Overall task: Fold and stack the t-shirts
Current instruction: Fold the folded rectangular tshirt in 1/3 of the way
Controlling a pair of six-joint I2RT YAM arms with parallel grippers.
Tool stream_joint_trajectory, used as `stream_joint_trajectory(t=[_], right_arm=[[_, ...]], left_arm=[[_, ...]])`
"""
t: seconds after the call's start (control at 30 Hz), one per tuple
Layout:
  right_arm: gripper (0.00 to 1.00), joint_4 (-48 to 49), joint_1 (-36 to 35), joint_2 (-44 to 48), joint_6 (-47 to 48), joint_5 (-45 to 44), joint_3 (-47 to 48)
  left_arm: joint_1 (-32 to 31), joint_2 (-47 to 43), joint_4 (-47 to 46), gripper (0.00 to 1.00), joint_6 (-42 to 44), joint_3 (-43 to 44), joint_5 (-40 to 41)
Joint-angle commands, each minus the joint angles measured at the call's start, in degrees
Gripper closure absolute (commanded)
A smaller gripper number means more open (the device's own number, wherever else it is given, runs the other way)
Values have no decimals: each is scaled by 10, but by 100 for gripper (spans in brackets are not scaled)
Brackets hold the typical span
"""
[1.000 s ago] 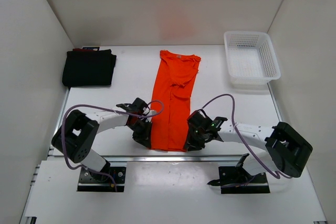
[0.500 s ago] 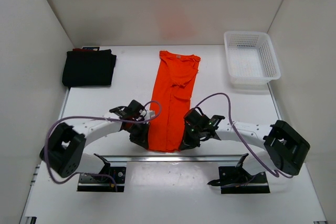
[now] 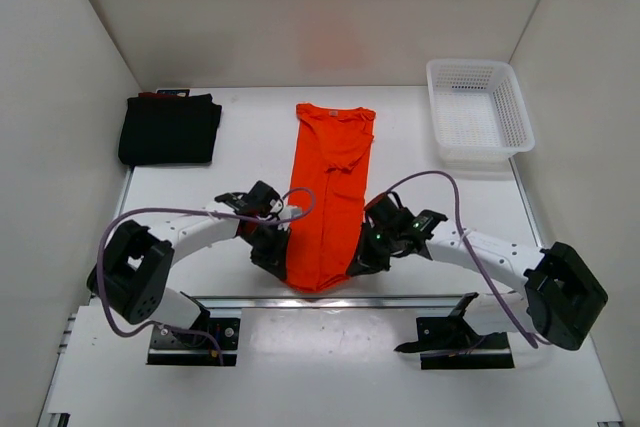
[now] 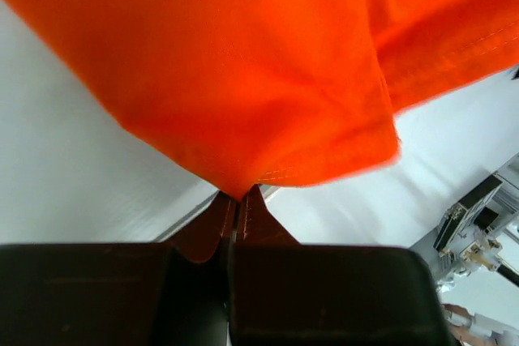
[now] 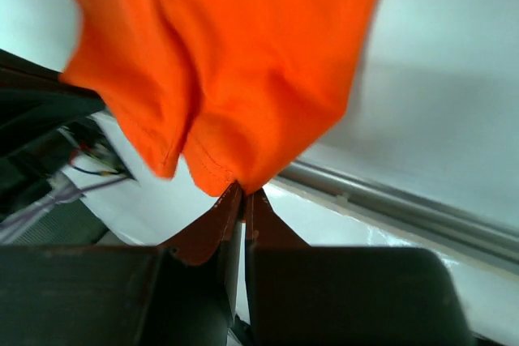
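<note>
left hand [image 4: 238, 200], right hand [image 5: 243, 194] each clamped on near hem corner of orange t-shirt [image 3: 330, 187]; arms angled inward over counter [image 3: 230, 167].

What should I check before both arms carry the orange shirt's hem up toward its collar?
1. Hem corner of the orange shirt pinched by the left gripper, which is shut: ok.
2. Other hem corner pinched by the right gripper, also shut: ok.
3. Sleeves tucked in, shirt a narrow strip: ok.
4. Strip apart from the black shirt and the basket: ok.
5. Both cloth layers caught in each grip: cannot tell.
</note>
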State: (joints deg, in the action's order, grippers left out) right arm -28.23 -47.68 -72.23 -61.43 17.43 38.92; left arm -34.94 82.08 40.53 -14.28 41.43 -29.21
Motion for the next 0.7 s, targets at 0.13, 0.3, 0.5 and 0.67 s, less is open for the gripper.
stream_joint_trajectory(t=[0.13,0.3,0.5,0.67], right_arm=[[100,-16,93,-32,111,32,98],[100,-15,167,-55,166,46,149],[100,0,252,-144,239,70,257],[100,-4,284,-248,280,77,360]], left_arm=[[43,33,65,100,78,153,-19],[104,101,92,100,86,262,-33],[138,194,82,100,76,399,-25],[149,262,66,100,60,479,-8]])
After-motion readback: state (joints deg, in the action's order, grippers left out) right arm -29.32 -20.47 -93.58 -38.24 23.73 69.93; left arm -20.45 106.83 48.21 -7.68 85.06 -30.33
